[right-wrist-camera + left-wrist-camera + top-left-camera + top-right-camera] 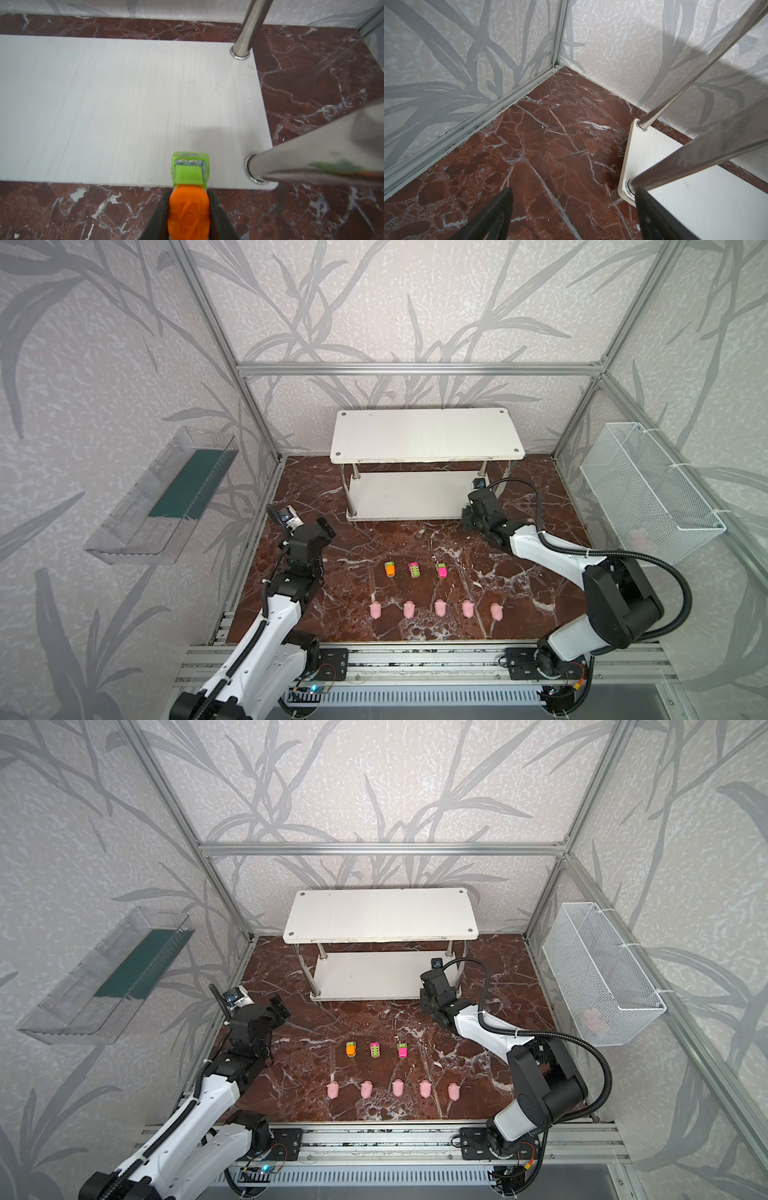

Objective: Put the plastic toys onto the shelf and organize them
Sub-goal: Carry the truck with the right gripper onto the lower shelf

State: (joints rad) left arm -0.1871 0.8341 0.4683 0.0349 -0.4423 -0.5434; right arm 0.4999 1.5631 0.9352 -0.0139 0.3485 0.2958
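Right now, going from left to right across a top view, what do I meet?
Clear tray, left gripper, orange car, middle car, third car, right gripper, basket. The pigs and the shelf overlap these, so I leave them out.

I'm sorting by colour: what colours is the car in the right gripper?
The car is green in front, orange behind; clearest in the right wrist view.

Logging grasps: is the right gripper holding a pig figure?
No, in the right wrist view the right gripper is shut on a green-and-orange toy car at the shelf's lower board.
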